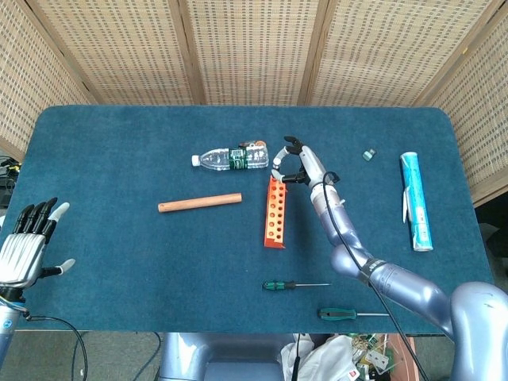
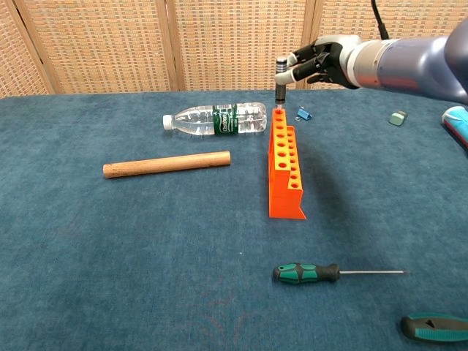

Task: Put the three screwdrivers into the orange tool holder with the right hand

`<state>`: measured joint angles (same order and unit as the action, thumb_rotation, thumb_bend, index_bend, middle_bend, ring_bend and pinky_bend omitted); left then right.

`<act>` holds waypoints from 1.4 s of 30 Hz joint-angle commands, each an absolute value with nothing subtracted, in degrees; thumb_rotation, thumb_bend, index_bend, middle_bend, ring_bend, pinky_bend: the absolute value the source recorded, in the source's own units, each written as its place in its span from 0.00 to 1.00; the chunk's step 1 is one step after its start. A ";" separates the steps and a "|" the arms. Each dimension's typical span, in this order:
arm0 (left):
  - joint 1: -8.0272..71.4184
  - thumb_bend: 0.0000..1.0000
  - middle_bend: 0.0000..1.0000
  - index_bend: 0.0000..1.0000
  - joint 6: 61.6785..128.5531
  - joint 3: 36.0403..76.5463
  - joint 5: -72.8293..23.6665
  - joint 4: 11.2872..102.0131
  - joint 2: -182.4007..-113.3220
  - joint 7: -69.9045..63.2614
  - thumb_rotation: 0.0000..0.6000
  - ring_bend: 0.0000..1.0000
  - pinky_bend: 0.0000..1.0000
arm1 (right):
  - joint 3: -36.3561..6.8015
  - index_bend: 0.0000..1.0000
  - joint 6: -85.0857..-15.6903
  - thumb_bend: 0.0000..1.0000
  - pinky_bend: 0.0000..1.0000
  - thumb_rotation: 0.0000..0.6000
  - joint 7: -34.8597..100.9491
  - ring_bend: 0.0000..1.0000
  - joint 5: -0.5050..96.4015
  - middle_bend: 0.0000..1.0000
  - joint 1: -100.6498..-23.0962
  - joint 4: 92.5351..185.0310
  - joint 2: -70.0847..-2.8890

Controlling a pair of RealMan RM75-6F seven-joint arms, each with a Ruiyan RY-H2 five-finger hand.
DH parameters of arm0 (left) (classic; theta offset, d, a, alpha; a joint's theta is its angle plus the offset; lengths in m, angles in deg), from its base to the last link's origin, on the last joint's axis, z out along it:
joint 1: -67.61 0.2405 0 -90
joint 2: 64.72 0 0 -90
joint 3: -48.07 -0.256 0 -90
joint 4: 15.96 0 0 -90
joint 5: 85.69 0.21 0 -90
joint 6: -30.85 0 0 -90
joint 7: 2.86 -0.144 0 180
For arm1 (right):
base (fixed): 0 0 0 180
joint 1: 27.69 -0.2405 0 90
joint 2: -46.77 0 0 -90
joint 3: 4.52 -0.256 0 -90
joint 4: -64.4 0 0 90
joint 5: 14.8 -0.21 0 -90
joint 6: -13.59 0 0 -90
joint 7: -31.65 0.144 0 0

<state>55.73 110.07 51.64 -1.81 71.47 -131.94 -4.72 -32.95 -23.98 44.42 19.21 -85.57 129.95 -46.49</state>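
My right hand (image 2: pixel 316 64) pinches the first screwdriver (image 2: pixel 279 78) above the orange tool holder (image 2: pixel 284 167); I should lower it vertically, releasing only once seated.

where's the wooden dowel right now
The wooden dowel lies flat on the blue table, left of the orange tool holder in the chest view and just in front of the water bottle.

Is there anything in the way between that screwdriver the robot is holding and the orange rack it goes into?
Nothing visible. The right hand holds the screwdriver upright directly over the far end of the orange tool holder, its shaft mostly down in the top hole. The water bottle lies to the side.
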 commanded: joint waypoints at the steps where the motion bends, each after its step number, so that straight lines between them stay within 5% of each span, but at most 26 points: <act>1: 55.75 0.00 0.00 0.00 110.19 51.67 -1.78 71.48 -131.96 -4.76 1.00 0.00 0.00 | -33.03 0.64 -23.77 0.43 0.00 1.00 44.59 0.00 19.25 0.07 -85.52 129.48 -46.88; 42: 55.56 0.00 0.00 0.00 109.80 51.72 -2.25 71.31 -132.26 -5.32 1.00 0.00 0.00 | -32.74 0.59 -20.61 0.43 0.00 1.00 46.27 0.00 24.27 0.07 -84.19 125.48 -49.20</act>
